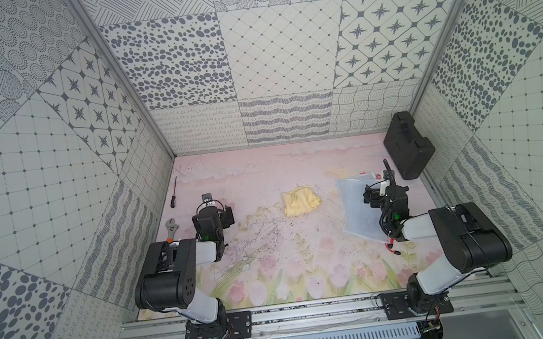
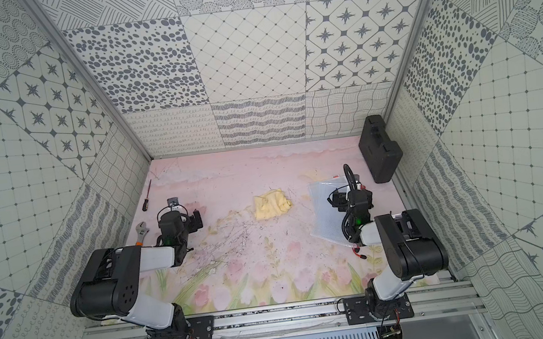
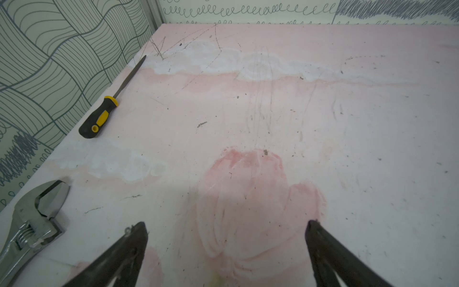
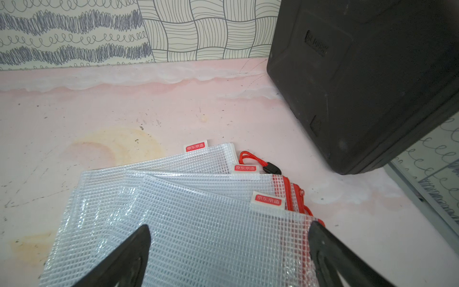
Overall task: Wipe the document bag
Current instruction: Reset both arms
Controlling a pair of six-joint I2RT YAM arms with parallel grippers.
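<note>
Right wrist view shows my right end effector point(image 4: 229, 227) released, jaws wide, just above the document bags point(image 4: 188, 198): three, fanned in one overlapping stack. My left end effector point(image 3: 226, 223) is released too, over bare worktop point(image 3: 347, 124). One yellow cloth point(image 1: 300, 202) lies between them, well apart from both. I reckon wiping could drag the slick stack or snag a red zipper cord point(image 4: 250, 159). Near the left: one wrench point(image 3: 37, 213), one yellow-handled tool point(image 3: 99, 119). Beyond the right: one black case point(image 4: 360, 87)
</note>
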